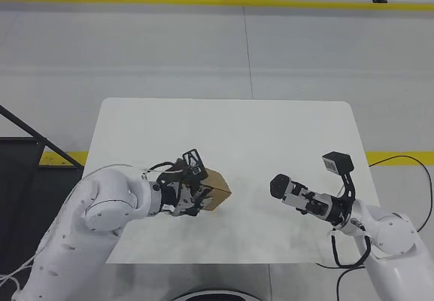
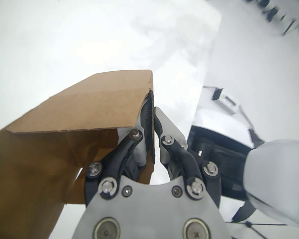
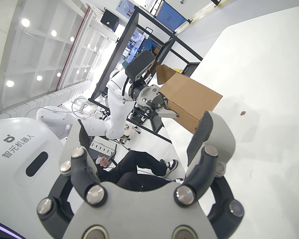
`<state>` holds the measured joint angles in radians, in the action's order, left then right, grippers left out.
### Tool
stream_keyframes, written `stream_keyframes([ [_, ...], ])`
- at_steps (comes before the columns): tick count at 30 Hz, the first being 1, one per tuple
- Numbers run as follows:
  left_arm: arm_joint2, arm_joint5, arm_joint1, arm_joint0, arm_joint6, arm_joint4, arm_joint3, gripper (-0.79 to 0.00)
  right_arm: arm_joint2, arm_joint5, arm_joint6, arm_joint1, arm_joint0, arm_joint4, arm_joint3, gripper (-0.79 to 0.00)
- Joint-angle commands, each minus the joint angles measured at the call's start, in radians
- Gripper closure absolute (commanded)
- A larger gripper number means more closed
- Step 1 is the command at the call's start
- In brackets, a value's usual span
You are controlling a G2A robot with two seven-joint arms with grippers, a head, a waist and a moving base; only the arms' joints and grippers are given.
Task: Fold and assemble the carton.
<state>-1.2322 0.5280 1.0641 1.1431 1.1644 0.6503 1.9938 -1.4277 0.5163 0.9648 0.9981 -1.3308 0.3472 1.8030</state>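
Note:
A brown cardboard carton is held just above the white table, left of the middle and about halfway from front to back. My left gripper is shut on one wall of the carton, one finger inside and one outside. In the right wrist view the carton stands partly formed, with one flap sticking up at its far end. My right gripper is open with nothing between its fingers. It hangs over the table's right front part, its fingers pointing toward the carton, a short way off from it.
A small dark speck lies on the table beside the carton. The back half of the table is bare white surface. A black frame stands off the table's left side.

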Motion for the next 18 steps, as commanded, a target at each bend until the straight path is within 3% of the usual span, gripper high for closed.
stream_keyframes([
  [1, 0.013, 0.010, -0.004, -0.002, 0.019, 0.122, 0.027, 0.000, 0.000, 0.000, 0.000, 0.000, 0.000, 0.000, 0.000, -0.785],
  [5, 0.056, 0.056, -0.015, -0.019, 0.072, 0.240, 0.048, 0.000, 0.000, 0.000, 0.000, 0.000, 0.000, 0.000, 0.000, -0.785],
  [9, 0.164, 0.054, -0.044, -0.046, 0.074, 0.362, 0.042, 0.000, 0.000, 0.000, 0.000, 0.000, 0.000, 0.000, 0.000, -0.785],
  [13, 0.293, 0.080, -0.079, -0.105, 0.048, 0.463, 0.024, 0.000, 0.000, 0.000, 0.000, 0.000, 0.000, 0.000, 0.000, -0.785],
  [18, 0.416, 0.129, -0.118, -0.202, -0.001, 0.473, -0.018, 0.000, 0.000, 0.000, 0.000, 0.000, 0.000, 0.000, 0.000, -0.785],
])
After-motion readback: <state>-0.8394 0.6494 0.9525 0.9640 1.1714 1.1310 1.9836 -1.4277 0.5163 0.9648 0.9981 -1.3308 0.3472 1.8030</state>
